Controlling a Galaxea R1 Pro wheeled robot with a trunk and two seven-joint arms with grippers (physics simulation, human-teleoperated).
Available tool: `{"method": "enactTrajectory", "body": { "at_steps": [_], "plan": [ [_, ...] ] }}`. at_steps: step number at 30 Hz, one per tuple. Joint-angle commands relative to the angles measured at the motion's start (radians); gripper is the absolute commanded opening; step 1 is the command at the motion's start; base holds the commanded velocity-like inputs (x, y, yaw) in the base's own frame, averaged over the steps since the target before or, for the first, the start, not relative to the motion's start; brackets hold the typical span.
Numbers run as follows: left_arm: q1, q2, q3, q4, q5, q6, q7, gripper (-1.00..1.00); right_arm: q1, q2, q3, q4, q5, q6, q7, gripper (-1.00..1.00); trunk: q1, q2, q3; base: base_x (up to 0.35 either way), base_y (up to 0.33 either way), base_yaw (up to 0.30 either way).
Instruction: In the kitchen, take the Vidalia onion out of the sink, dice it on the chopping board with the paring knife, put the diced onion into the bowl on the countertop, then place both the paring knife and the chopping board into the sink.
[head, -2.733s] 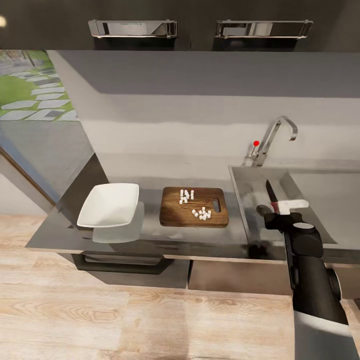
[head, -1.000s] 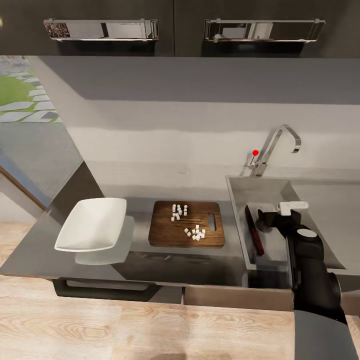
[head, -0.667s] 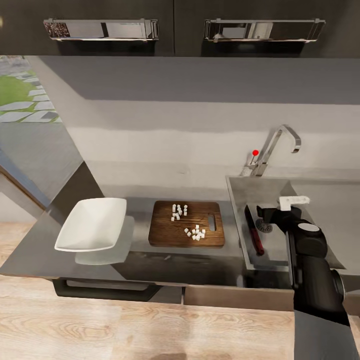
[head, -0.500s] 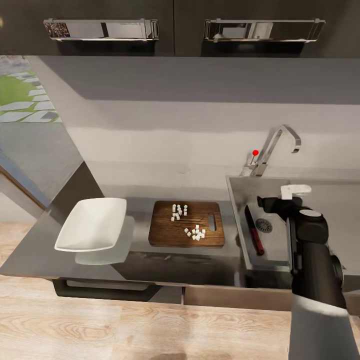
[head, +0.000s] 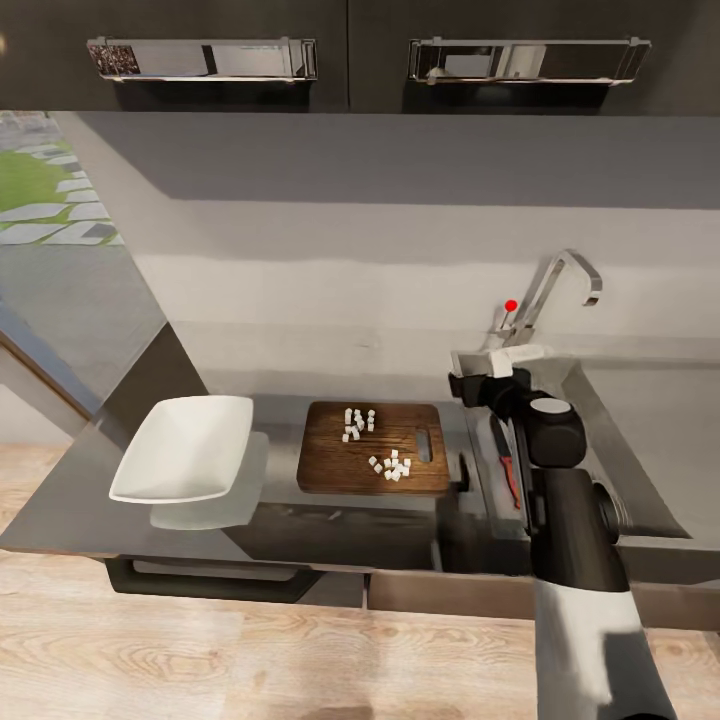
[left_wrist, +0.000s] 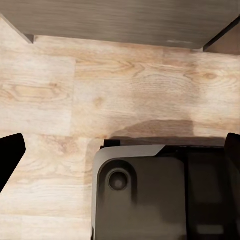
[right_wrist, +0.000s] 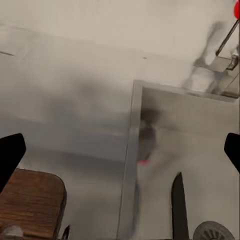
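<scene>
- The paring knife (head: 505, 466) is seen lying inside the sink (head: 640, 440), near its wall on the chopping board's side.
- The right gripper (head: 478, 376) is held above that sink edge, jaws spread, nothing between them.
- The diced Vidalia onion (head: 392, 466) lies on the chopping board (head: 330, 462), between sink and bowl (head: 185, 447).
- The left gripper (left_wrist: 120, 150) is seen spread above wooden floor (left_wrist: 75, 95).

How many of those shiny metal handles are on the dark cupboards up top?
2. One cupboard handle sits at the upper left, above the white bowl; the other handle at the upper right, above the tap. More may lie outside the picture.
</scene>
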Motion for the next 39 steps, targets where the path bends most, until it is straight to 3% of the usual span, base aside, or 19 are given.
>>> {"method": "enactTrajectory", "body": {
  "at_steps": [1, 2, 4, 10, 13, 16, 21, 26, 39],
  "plan": [
    [0.0, 0.0, 0.002, -0.003, 0.006, -0.001, -0.007, 1.0, 0.0, 0.031, -0.002, -0.001, 0.012, -0.003, 0.01, 1.0, 0.001, -0.002, -0.001, 0.0, 0.0, 0.0],
    [0.0, 0.0, 0.002, -0.004, 0.006, 0.0, -0.007, 1.0, 0.002, 0.047, -0.002, -0.001, 0.012, -0.01, 0.01, 1.0, 0.001, -0.002, -0.001, 0.0, 0.0, 0.0],
    [0.0, 0.0, 0.001, -0.008, 0.006, 0.0, -0.007, 1.0, 0.005, 0.047, -0.003, 0.0, 0.012, -0.075, 0.01, 1.0, 0.001, -0.002, -0.001, 0.0, 0.0, 0.0],
    [0.0, 0.0, 0.001, -0.01, 0.006, -0.001, -0.008, 1.0, 0.009, 0.047, -0.005, 0.0, 0.011, -0.148, 0.012, 1.0, 0.001, -0.002, -0.001, 0.0, 0.0, 0.0],
    [0.0, 0.0, 0.001, -0.012, 0.006, -0.001, -0.008, 1.0, 0.062, 0.047, -0.009, 0.0, 0.011, -0.291, 0.013, 1.0, 0.001, -0.002, -0.001, -0.05, 0.0, 0.0],
    [0.0, 0.0, 0.001, -0.01, 0.007, -0.001, -0.008, 1.0, 0.106, 0.047, -0.011, 0.0, 0.008, -0.341, 0.013, 1.0, 0.001, -0.002, -0.001, -0.108, 0.0, 0.0],
    [0.0, 0.0, 0.0, -0.006, 0.007, -0.002, -0.008, 1.0, 0.121, 0.047, -0.011, 0.001, -0.005, -0.341, 0.014, 1.0, 0.001, -0.002, -0.001, -0.227, 0.0, 0.0],
    [0.0, -0.002, 0.0, -0.002, 0.007, -0.002, -0.007, 1.0, 0.123, 0.047, -0.011, 0.003, -0.064, -0.253, 0.014, 1.0, 0.001, -0.002, -0.001, -0.334, 0.0, 0.0],
    [0.0, -0.002, 0.0, -0.001, 0.007, 0.0, -0.007, 1.0, 0.124, 0.047, -0.016, 0.008, -0.071, -0.235, 0.009, 1.0, 0.001, -0.002, -0.001, -0.08, 0.0, 0.0]
  ]
}}
